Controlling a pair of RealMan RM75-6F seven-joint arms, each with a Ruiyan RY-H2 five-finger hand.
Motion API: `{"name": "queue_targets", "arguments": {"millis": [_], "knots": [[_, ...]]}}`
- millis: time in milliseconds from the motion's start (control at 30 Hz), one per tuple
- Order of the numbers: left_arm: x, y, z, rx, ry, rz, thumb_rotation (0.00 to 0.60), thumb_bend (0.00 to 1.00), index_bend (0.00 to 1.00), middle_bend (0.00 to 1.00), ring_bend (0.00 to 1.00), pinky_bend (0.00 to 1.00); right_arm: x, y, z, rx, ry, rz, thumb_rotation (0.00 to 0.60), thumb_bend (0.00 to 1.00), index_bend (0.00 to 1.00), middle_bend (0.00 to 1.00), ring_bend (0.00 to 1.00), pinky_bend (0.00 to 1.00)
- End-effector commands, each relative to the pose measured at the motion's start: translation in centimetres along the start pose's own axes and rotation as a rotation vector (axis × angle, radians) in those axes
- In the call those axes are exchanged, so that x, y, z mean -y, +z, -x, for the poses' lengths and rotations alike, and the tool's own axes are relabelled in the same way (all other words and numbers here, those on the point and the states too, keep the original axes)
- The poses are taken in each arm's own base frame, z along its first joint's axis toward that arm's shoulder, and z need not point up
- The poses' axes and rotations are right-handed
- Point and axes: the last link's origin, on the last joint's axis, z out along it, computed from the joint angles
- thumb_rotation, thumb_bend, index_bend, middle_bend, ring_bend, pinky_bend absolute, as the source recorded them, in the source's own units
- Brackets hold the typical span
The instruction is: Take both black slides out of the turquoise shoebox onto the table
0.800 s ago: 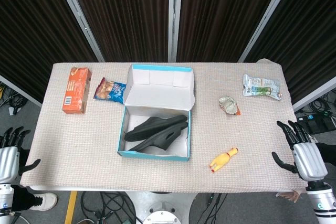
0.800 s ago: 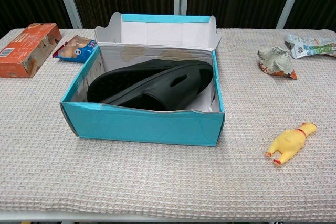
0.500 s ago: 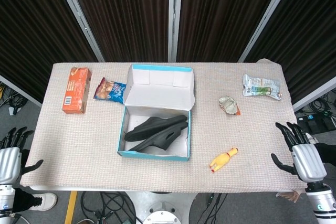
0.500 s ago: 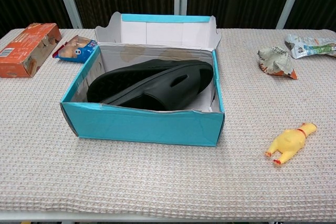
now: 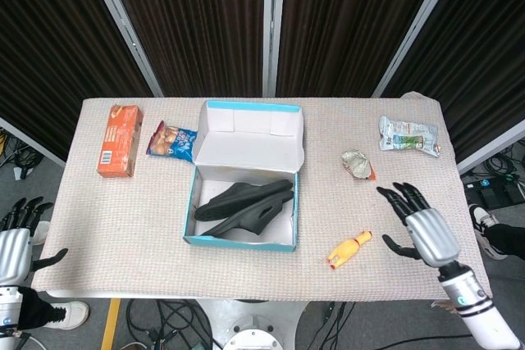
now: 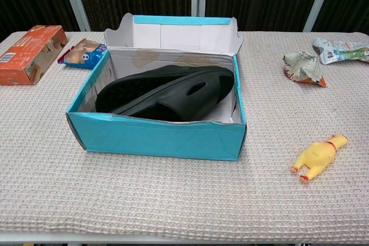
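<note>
The turquoise shoebox (image 5: 238, 241) (image 6: 155, 136) stands in the middle of the table with its lid folded back. Two black slides (image 5: 246, 206) (image 6: 167, 93) lie inside it, one leaning on the other. My right hand (image 5: 422, 227) hovers over the table's right part, right of the yellow toy, fingers spread and holding nothing. My left hand (image 5: 15, 239) hangs off the table's left edge near the front, fingers apart and empty. The chest view shows neither hand.
A yellow rubber chicken (image 5: 350, 248) (image 6: 316, 157) lies right of the box. A crumpled wrapper (image 5: 358, 163) and a green-white packet (image 5: 408, 136) sit at the back right. An orange carton (image 5: 120, 140) and a blue snack bag (image 5: 171, 141) sit at the back left.
My right hand has moved left from beyond the table's right edge to above the table surface. The left hand has barely shifted. The box and slides are unmoved.
</note>
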Motion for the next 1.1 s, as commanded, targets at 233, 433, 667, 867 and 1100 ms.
{"name": "queue_targets", "arguments": {"millis": [233, 433, 667, 867, 1100], "knots": [[0.4, -0.2, 0.1, -0.002, -0.009, -0.006, 0.6, 0.0, 0.2, 0.11, 0.03, 0.16, 11.9, 13.5, 2.6, 0.17, -0.051, -0.383, 0.6, 0.13, 0.18, 0.25, 0.0, 0.0], [1.1, -0.4, 0.3, 0.01, -0.018, -0.034, 0.6, 0.0, 0.2, 0.11, 0.03, 0.16, 16.8, 18.8, 5.2, 0.202, -0.133, -0.472, 0.6, 0.1, 0.29, 0.31, 0.0, 0.0], [1.6, -0.4, 0.7, 0.022, -0.03, -0.045, 0.6, 0.0, 0.2, 0.11, 0.03, 0.16, 19.7, 21.1, 8.6, 0.229, -0.19, -0.497, 0.6, 0.08, 0.35, 0.33, 0.0, 0.0], [1.8, -0.5, 1.0, 0.032, -0.039, -0.045, 0.6, 0.0, 0.2, 0.11, 0.03, 0.16, 20.1, 20.8, 9.7, 0.209, -0.214, -0.509, 0.6, 0.05, 0.37, 0.35, 0.0, 0.0], [1.5, -0.2, 1.3, 0.038, -0.047, -0.034, 0.6, 0.0, 0.2, 0.11, 0.03, 0.16, 20.1, 20.5, 10.7, 0.223, -0.235, -0.515, 0.6, 0.05, 0.4, 0.36, 0.0, 0.0]]}}
